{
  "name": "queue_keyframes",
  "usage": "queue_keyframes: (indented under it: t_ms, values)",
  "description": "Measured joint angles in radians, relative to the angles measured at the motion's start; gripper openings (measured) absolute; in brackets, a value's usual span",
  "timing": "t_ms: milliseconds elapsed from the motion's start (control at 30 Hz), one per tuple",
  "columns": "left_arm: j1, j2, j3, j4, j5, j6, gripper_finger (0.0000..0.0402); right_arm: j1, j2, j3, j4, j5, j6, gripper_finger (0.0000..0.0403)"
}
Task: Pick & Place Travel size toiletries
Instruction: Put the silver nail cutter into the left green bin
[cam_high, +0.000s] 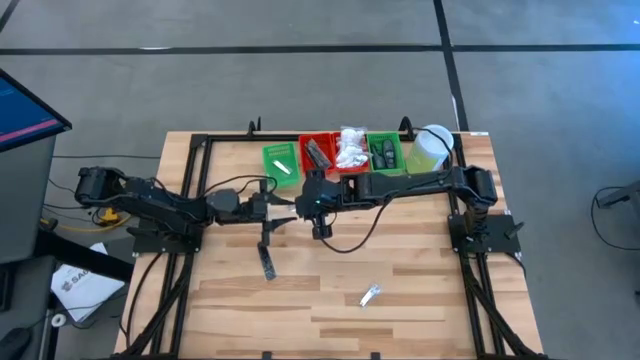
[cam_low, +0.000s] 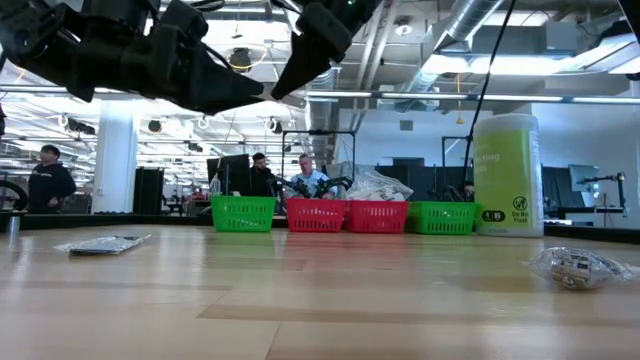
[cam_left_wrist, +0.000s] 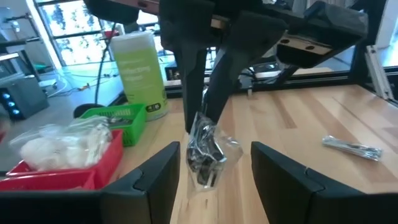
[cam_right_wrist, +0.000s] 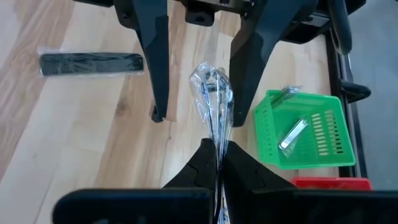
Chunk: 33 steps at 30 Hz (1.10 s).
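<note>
Nearest the low camera, a small clear-wrapped silver item (cam_low: 578, 266) lies on the wooden worktop (cam_high: 330, 290) close to its front edge, right of the middle; the high view shows the same packet (cam_high: 370, 295) lying apart from everything else.

Going from the left: the left arm reaches in from the left edge, and the left gripper (cam_high: 283, 208) hangs above the worktop with its fingers (cam_left_wrist: 155, 177) about half open and a clear packet between them. Toward the front edge from it, a black comb in a clear sleeve (cam_high: 267, 262) lies flat on the wood.

Just right of that, the right gripper (cam_high: 320, 228) has its fingers (cam_right_wrist: 205, 163) pressed together on a crinkled clear packet (cam_right_wrist: 213, 93) with something dark inside; the packet hangs in the air between the two half-open left fingers, clear of the worktop.

Along the back edge stands a row of four small trays. The left green tray (cam_high: 281, 160) holds a silver nail clipper (cam_right_wrist: 292, 134). Next, a red tray (cam_high: 318, 153) holds a dark narrow piece, a second red tray (cam_high: 352, 166) is heaped with white soft packets (cam_high: 352, 146), and the right green tray (cam_high: 386, 155) holds dark oval pieces. A tall pale green cylinder with a white cap (cam_high: 432, 146) stands just beside the right green tray, near the back right corner.

People (cam_low: 300, 178) sit in the room beyond the table.
</note>
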<state>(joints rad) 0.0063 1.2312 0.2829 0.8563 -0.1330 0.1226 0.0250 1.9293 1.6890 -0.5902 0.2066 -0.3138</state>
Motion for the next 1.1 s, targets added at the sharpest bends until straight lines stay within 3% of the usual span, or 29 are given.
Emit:
queue_keyframes:
  t_ms: [300, 600, 833, 1100]
  values:
    - [0.000, 0.000, 0.000, 0.016, -0.030, 0.000, 0.0174, 0.001, 0.006, 0.000, 0.006, -0.026, 0.024, 0.0001]
    - [0.001, 0.000, 0.000, 0.001, -0.052, -0.003, 0.0044, 0.000, 0.008, -0.002, 0.014, -0.022, 0.030, 0.0002]
    - [0.000, 0.000, 0.000, -0.004, -0.073, 0.002, 0.0045, 0.000, 0.008, -0.002, 0.018, -0.023, 0.026, 0.0010]
    - [0.000, 0.001, -0.001, -0.027, -0.121, 0.009, 0.0045, 0.001, 0.005, -0.002, 0.034, -0.026, 0.047, 0.0068]
